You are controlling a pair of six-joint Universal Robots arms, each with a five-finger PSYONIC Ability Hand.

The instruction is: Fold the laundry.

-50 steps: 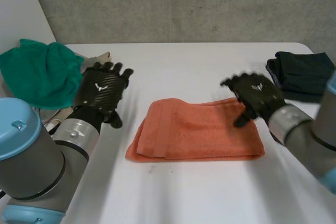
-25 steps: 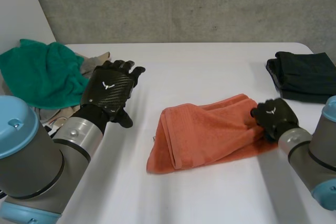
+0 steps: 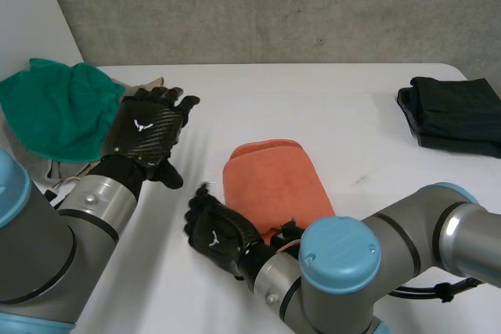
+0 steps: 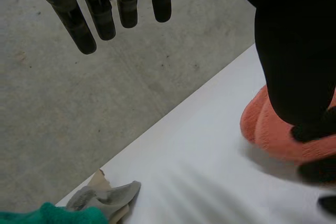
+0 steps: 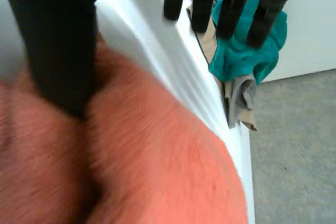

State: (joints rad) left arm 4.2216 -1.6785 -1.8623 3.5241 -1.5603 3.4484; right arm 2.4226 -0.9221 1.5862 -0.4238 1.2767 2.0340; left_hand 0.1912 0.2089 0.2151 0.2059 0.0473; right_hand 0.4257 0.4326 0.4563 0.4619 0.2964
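We see an orange towel [image 3: 274, 181] folded small at the middle of the white surface [image 3: 329, 107]. The right hand [image 3: 213, 232] sits at its near left edge, fingers [image 5: 233, 3] straight, thumb against the towel, gripping nothing. The left hand [image 3: 145, 134] hovers to the towel's left — fingers straight, empty — near a green cloth [image 3: 55, 107].

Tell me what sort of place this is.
Probably a robotics lab or test bench, not a home: a white table against a raw concrete wall, with a folded orange towel, a heap of green cloth and folded dark clothes.
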